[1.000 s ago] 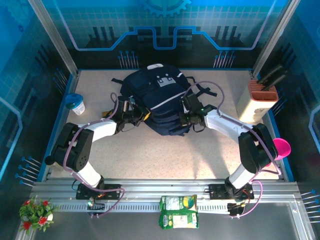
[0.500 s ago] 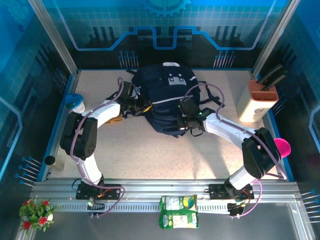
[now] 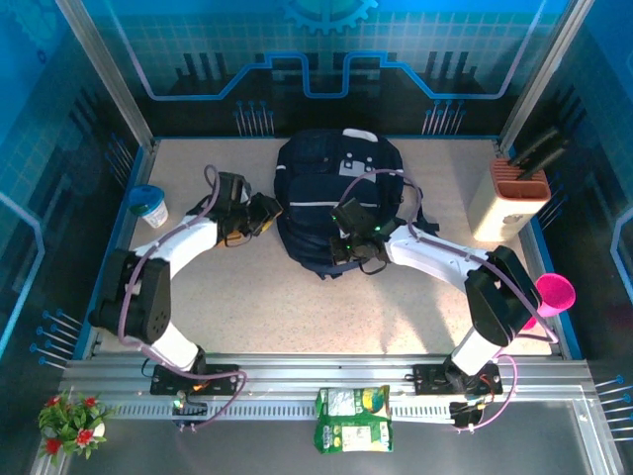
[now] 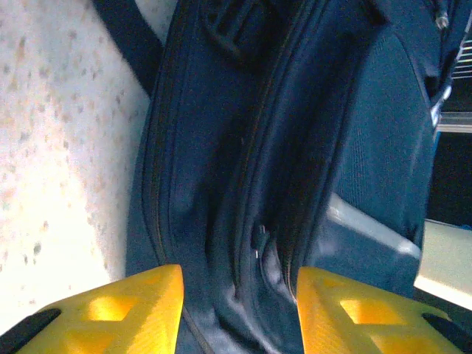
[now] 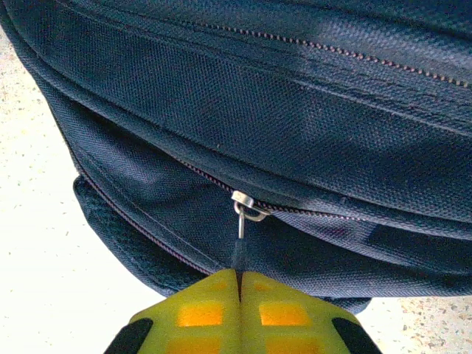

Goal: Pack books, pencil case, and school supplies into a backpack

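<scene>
Looks like a robot test cell, not a home. Boxed in far, left and right by blue circuit-print panels on aluminium posts. Speckled tabletop, slotted aluminium rail along near edge, arm bases bolted on. Staged props: knife block right, plastic flowers near left.

Overhead plus two backpack close-ups

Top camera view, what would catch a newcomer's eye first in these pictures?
The big navy backpack lies in the middle of the table. At its near edge the right claw is pinched shut on a zipper pull, while the left claw stands open beside the bag's left side. A bright pink cup sits at the right edge.
</scene>
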